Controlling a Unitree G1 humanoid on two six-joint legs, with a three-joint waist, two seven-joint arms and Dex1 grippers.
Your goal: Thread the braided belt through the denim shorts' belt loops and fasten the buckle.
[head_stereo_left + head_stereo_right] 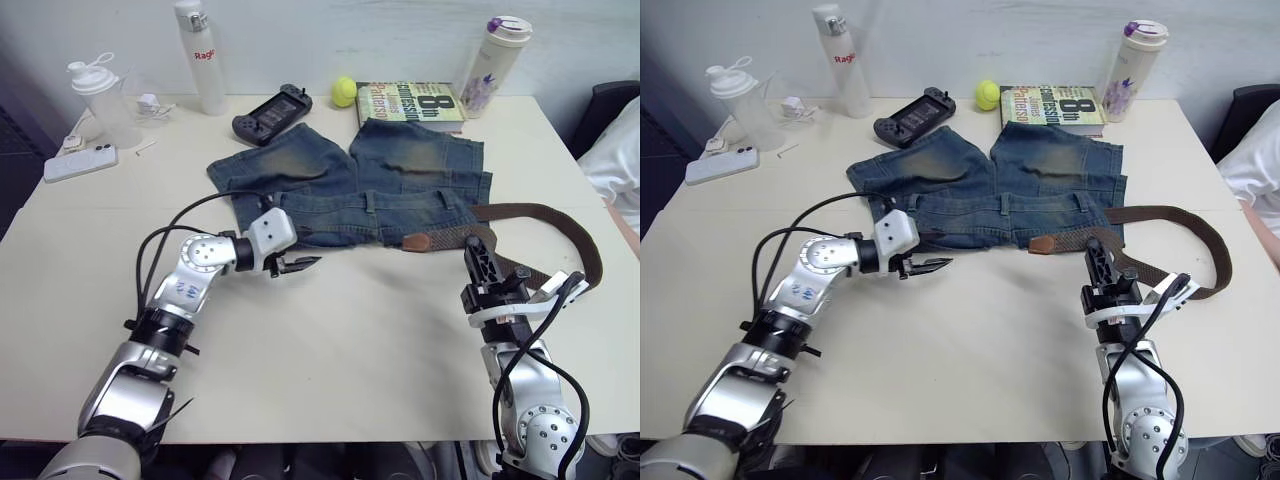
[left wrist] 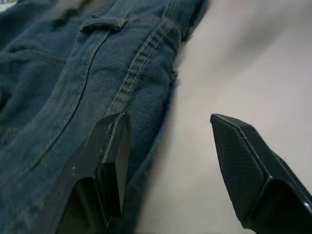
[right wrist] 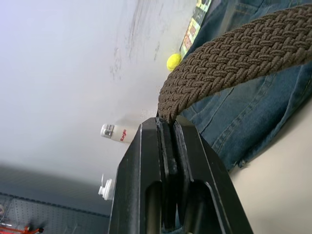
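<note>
1. Locate the shorts [image 1: 370, 185] flat on the desk [image 1: 330, 350], waistband toward you and both legs pointing to the far edge.
2. Check the left end effector [image 1: 298, 264]: its fingers [image 2: 109, 161] stand apart. One finger lies over the denim at the waistband's left corner; the other is over bare desk just beside the hem.
3. Check the right end effector [image 1: 1095, 250]: its fingers [image 3: 165, 146] are clamped on the belt [image 1: 560, 225], gripping the braided strap near the right end of the waistband.
4. Trace the belt. Its brown tip [image 1: 1042, 243] lies on the waistband just left of the right end effector. From the grip the strap runs right, off the shorts, curves in a loop on the desk and comes back toward the right wrist.
5. Note one loop [image 1: 368, 200] at the waistband's middle and another [image 2: 103, 22] in the left wrist view. You cannot tell from these views whether the strap passes under any loop.
6. Note the far-edge items, all well apart from the shorts' waistband: a white bottle [image 1: 200, 55], a game controller [image 1: 270, 110], a yellow ball [image 1: 344, 91], a book [image 1: 410, 103], a tumbler [image 1: 492, 65], a shaker [image 1: 100, 95] and a phone [image 1: 80, 163].
</note>
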